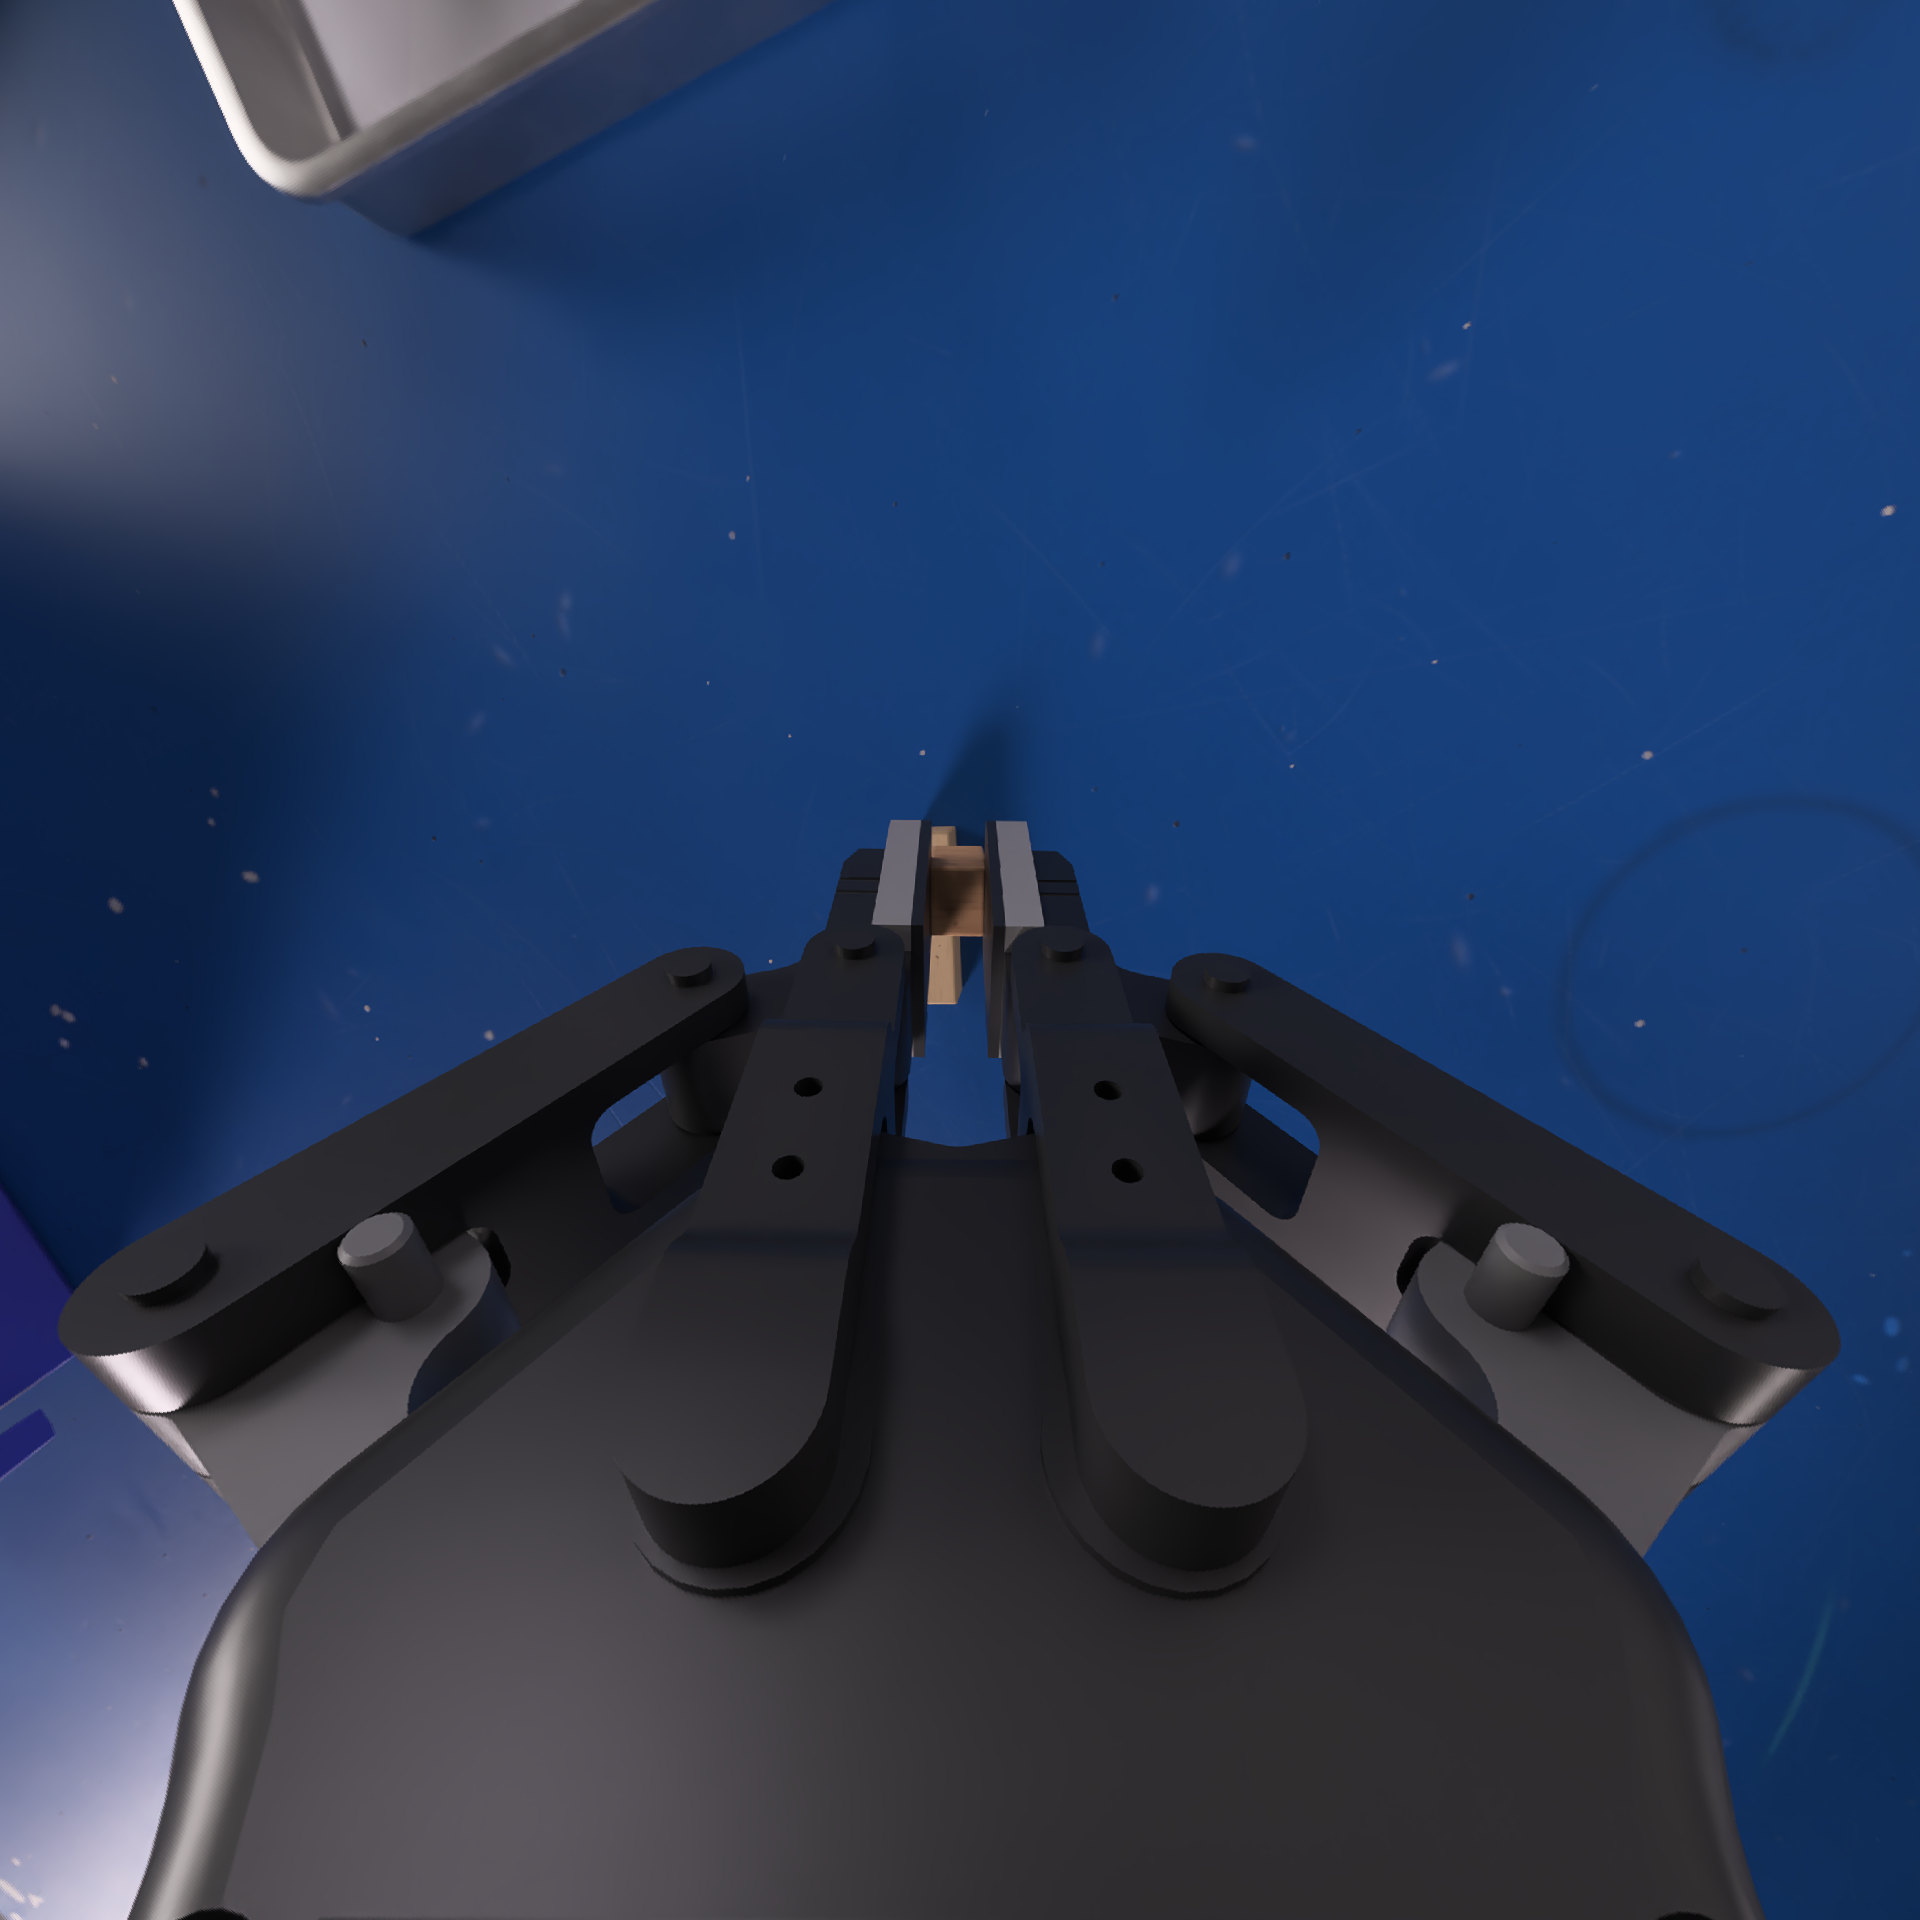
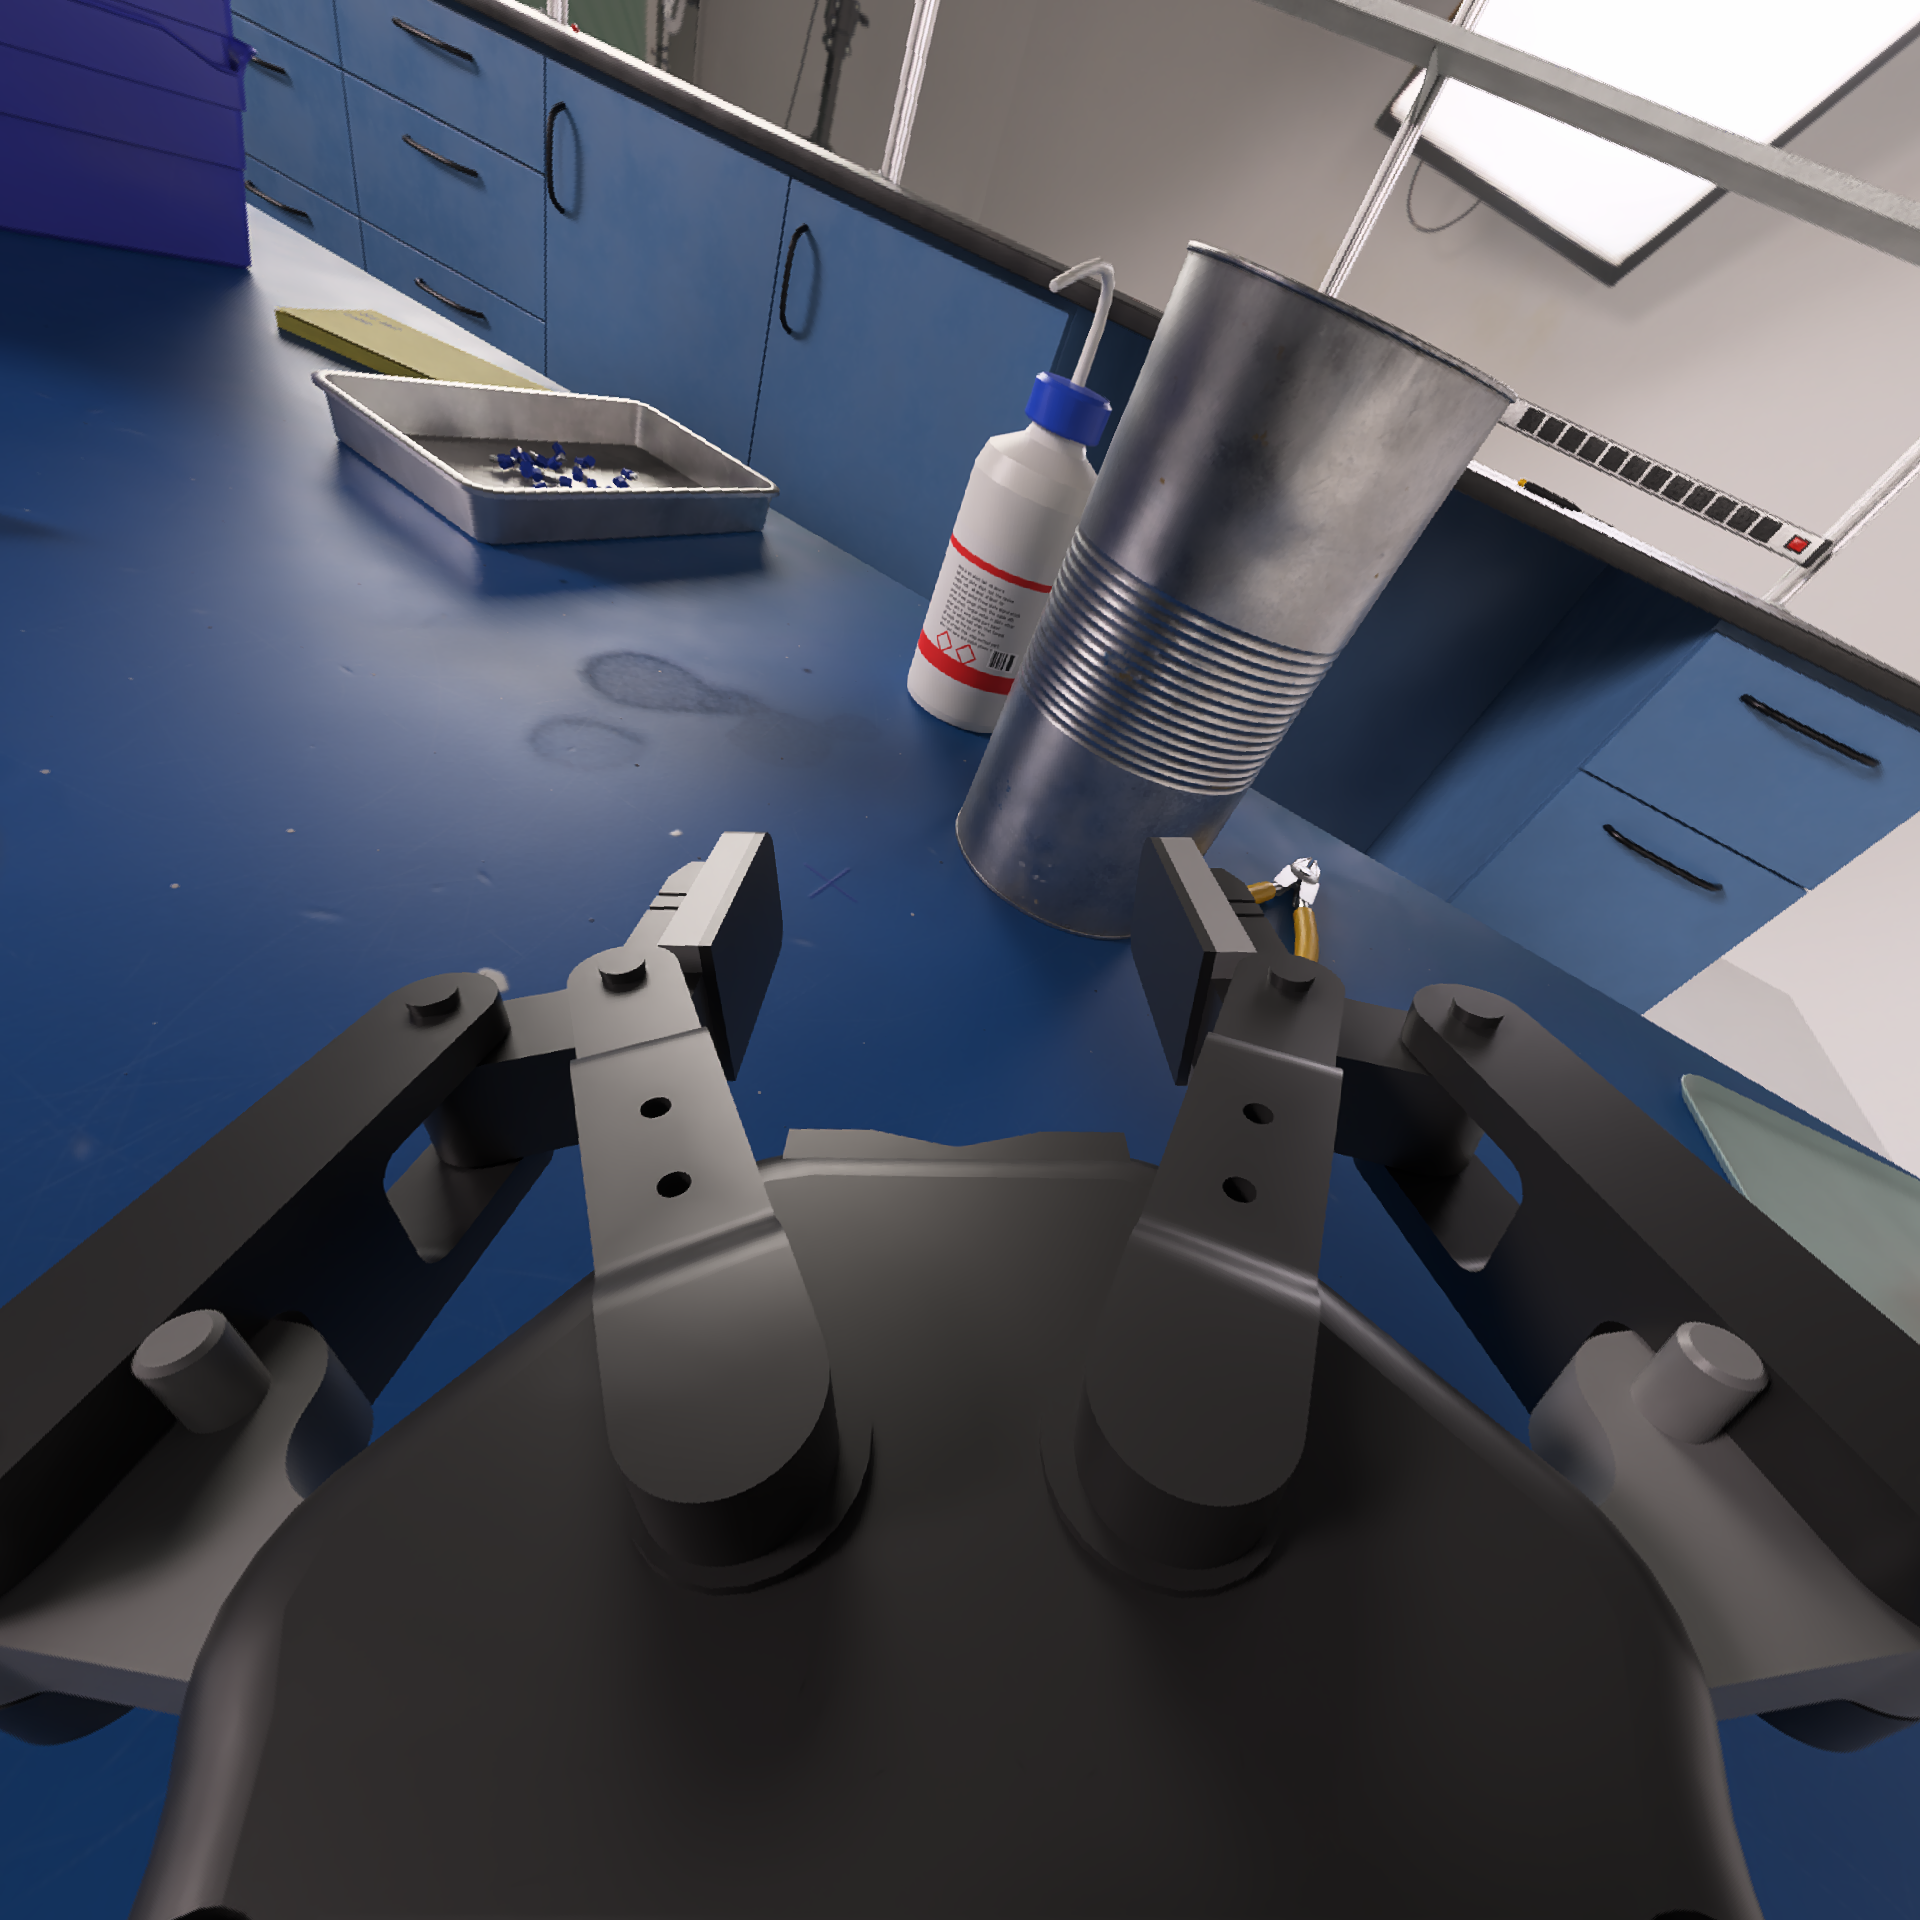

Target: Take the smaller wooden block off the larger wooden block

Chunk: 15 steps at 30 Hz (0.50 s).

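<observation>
In the left wrist view my left gripper [image 1: 956,831] is shut on a small pale wooden block [image 1: 956,894], pinched between the two grey pads [image 1: 899,873] just above the blue table top [image 1: 1143,468]. A narrower strip of the same wood [image 1: 941,971] shows just behind the held piece; I cannot tell whether it belongs to the larger block. No other wood shows. In the right wrist view my right gripper [image 2: 956,847] is open and empty, above the table next to a tall metal can [image 2: 1195,623].
A metal tray [image 1: 416,114] lies at the far left of the left wrist view. The right wrist view shows a tray [image 2: 623,514] of small blue pieces, a white wash bottle [image 2: 997,582], small pliers [image 2: 1294,904], a yellow pad [image 2: 384,338], purple bins [image 2: 114,125] and the table's right edge [image 2: 1507,966].
</observation>
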### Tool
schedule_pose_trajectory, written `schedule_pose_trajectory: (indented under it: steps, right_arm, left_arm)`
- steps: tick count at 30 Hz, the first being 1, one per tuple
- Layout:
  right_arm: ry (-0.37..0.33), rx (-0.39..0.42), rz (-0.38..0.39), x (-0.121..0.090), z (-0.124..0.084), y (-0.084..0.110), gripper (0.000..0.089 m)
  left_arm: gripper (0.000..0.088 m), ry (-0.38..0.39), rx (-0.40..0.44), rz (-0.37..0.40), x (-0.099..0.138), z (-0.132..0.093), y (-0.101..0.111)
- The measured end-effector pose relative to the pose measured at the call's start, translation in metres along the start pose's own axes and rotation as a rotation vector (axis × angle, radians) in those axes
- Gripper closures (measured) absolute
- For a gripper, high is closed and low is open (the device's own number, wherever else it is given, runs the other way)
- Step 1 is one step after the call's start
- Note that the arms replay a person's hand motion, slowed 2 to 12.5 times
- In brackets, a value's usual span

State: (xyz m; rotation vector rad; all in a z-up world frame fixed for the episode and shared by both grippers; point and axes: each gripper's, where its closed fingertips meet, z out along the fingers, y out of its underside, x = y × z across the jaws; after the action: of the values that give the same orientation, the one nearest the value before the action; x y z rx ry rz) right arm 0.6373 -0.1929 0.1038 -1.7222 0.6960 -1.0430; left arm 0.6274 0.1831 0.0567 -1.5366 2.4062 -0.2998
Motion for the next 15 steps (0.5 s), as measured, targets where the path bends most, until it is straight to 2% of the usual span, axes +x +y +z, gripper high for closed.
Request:
schedule_pose_trajectory:
  steps: [15]
  right_arm:
    - [-0.003, -0.006, 0.0, -0.001, 0.001, 0.001, 0.0287]
  left_arm:
    - [0.0792, -0.001, 0.101, 0.086, 0.027, -0.034, -0.026]
